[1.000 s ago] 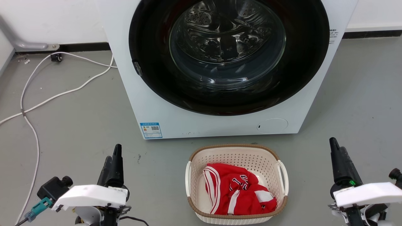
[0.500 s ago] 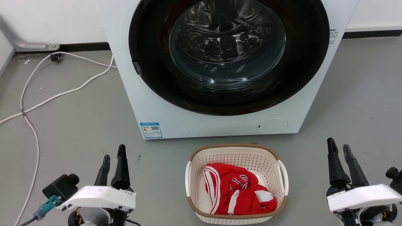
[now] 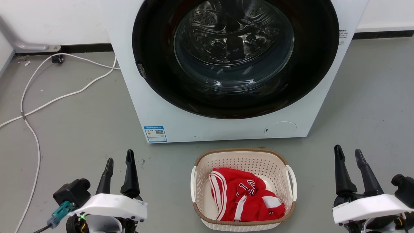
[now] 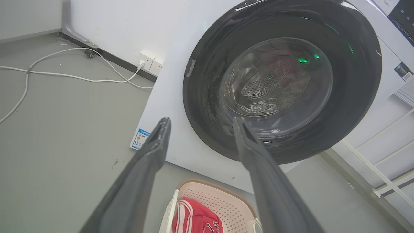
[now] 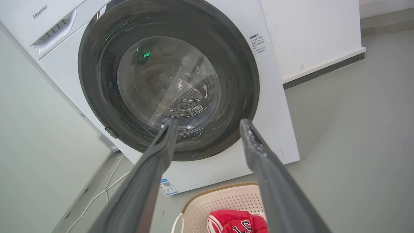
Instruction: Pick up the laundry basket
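Hovering at the lower corners, fingers apart and empty, left gripper [image 3: 120, 155] and right gripper [image 3: 347, 148] flank the laundry basket [image 3: 241, 150] — seemingly the approach stage, its handles [image 3: 193, 181] next.

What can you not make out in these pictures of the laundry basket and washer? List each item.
Much of the floor of the laundry basket: head view, covered by the red garment.
Text of the blue sticker on the washer: head view, too small.
Washer's top: head view, cut off by the upper edge.

Grey floor [image 3: 81, 129], white wall [image 3: 48, 22], dark skirting [image 3: 87, 48], front-loading washer [image 3: 207, 129], white cables [image 3: 64, 96] trailing left
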Motion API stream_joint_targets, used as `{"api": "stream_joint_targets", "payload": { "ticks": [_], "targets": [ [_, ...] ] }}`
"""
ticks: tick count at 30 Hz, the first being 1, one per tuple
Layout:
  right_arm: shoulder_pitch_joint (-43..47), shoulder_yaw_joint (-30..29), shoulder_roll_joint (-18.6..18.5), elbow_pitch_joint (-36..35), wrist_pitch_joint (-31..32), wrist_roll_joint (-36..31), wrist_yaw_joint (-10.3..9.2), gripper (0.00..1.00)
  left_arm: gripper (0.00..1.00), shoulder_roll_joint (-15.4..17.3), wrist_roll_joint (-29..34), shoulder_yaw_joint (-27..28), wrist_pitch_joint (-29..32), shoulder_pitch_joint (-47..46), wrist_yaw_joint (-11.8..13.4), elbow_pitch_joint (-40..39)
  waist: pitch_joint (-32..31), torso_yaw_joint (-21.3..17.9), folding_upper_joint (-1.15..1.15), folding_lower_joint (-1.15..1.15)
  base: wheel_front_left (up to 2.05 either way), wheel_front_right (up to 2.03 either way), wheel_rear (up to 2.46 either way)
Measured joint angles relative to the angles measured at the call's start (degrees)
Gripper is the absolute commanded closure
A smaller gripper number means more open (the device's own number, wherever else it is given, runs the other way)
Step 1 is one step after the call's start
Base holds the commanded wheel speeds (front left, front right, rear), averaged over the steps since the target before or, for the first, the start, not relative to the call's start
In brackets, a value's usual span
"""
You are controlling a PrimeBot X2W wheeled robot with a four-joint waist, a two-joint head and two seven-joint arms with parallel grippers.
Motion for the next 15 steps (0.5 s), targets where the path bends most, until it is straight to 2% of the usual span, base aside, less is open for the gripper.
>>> {"api": "stream_joint_targets", "payload": {
  "ticks": [15],
  "targets": [
    [0.9,0.0,0.0,-1.3,-2.3,-7.8,0.00,0.00,0.00,0.0,8.4,-1.3,-2.3,0.7,0.3,-1.0,0.0,0.0,0.00,0.00,0.00,0.00,0.00]
  ]
}}
